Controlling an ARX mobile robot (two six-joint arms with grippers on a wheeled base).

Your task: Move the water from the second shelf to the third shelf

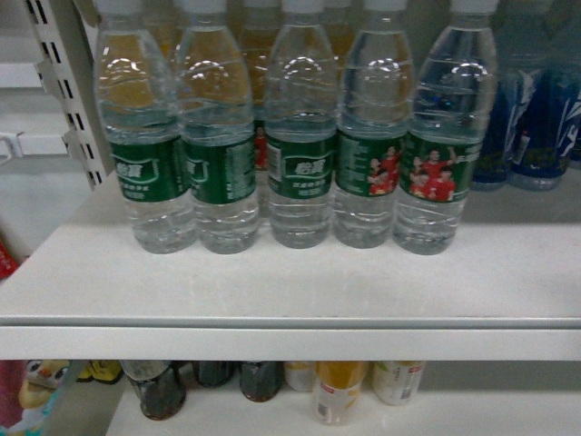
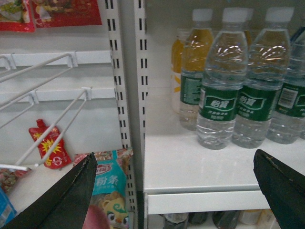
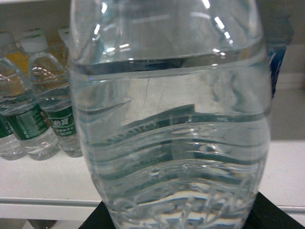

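Your right claw (image 3: pixel 178 217) is closed around a water bottle (image 3: pixel 171 119), which fills the right wrist view, its dark fingertips (image 3: pixel 102 220) pressed at the base on both sides. It sits before a white shelf (image 1: pixel 290 282) where five more green-labelled bottles (image 1: pixel 300 127) stand in a row. Your left claw (image 2: pixel 183 186) hangs wide open and empty, low in front of that shelf's left end, near the slotted upright (image 2: pixel 125 76).
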